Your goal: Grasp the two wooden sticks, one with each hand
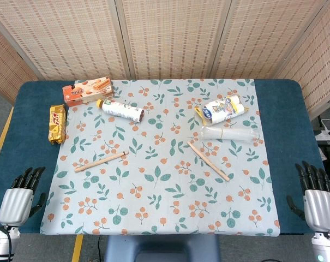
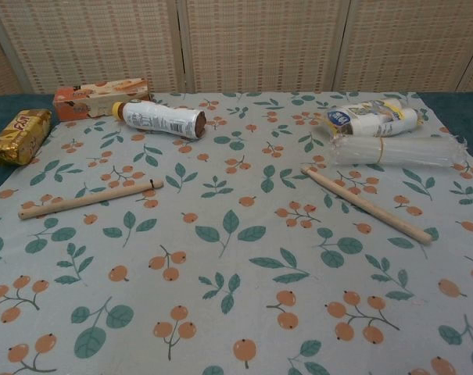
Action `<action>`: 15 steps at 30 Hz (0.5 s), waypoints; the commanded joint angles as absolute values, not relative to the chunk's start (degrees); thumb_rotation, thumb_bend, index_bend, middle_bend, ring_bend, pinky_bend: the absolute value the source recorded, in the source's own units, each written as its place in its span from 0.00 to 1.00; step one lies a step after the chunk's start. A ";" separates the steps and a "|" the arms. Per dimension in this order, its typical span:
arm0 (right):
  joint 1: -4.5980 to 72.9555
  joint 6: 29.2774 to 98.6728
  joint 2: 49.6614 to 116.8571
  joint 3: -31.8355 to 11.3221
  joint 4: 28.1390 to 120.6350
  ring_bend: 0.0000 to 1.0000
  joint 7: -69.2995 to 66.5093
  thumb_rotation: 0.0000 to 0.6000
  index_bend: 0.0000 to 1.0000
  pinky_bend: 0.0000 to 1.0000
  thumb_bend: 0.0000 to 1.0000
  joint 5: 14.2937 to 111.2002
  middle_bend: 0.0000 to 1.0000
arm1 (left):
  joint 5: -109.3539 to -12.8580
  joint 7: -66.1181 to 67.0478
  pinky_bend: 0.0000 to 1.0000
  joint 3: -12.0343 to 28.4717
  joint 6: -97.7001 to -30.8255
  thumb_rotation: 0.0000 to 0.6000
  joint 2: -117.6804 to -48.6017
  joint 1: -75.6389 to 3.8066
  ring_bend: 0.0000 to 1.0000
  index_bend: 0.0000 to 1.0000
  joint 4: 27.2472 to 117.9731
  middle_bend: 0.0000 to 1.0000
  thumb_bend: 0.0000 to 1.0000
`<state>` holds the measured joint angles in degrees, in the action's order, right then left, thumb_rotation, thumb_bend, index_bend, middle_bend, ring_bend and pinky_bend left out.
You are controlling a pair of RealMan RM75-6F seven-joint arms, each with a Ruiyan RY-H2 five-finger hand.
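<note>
Both hands are waiting at the near corners of the bench (image 1: 285, 93), and neither one is holding anything. The left hand (image 1: 17, 199) and the right hand (image 1: 317, 199) are showing straight fingers held a little apart, with nothing between them.

The two sticks are lying flat on the patterned cloth (image 1: 165, 180). The left wooden stick (image 1: 101, 161) is resting near the left side of the cloth, slightly slanted. The right wooden stick (image 1: 209, 161) is lying diagonally on the right half, and its far end is coming close to the clear plastic sleeve (image 1: 230, 134), just beside it but not touching, as the chest view suggests.

I think several things could go wrong. The sticks are thin, round and flat on the cloth, so the fingers could push a stick and make it roll instead of gripping it. The fingertips could also be catching the cloth and wrinkling it. On the right side, a hand approaching too far could be bumping the sleeve or the snack packet (image 1: 222, 109) behind it.
</note>
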<state>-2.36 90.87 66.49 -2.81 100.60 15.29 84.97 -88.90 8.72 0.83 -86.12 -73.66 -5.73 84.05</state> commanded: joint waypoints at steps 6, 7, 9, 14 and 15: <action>-2.38 90.80 66.53 -2.62 100.60 0.00 15.14 1.00 0.00 0.00 0.25 85.35 0.00 | -88.64 10.10 0.20 2.52 -85.73 1.00 -76.92 -7.25 0.10 0.07 82.27 0.11 0.47; -2.40 90.93 66.57 -2.69 100.56 0.00 15.14 1.00 0.00 0.00 0.25 85.38 0.00 | -88.18 11.09 0.20 2.85 -84.82 1.00 -77.67 -7.85 0.10 0.08 82.06 0.13 0.47; -2.45 91.09 66.76 -2.71 100.40 0.00 15.42 1.00 0.00 0.00 0.25 85.47 0.00 | -87.32 13.85 0.20 3.48 -82.04 1.00 -79.27 -9.67 0.10 0.09 81.90 0.17 0.47; -2.35 90.99 67.17 -2.48 100.50 0.00 15.79 1.00 0.00 0.00 0.25 86.11 0.00 | -86.29 22.41 0.19 4.69 -77.01 1.00 -84.11 -13.88 0.12 0.15 81.65 0.25 0.47; -2.34 90.93 67.23 -2.39 100.50 0.00 15.80 1.00 0.00 0.00 0.25 86.25 0.00 | -85.31 24.76 0.18 5.22 -75.74 1.00 -85.35 -14.79 0.12 0.17 81.23 0.26 0.47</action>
<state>-2.35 90.95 67.19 -2.43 100.51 15.78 86.21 -86.92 19.66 3.96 -79.17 -82.01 -11.94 82.04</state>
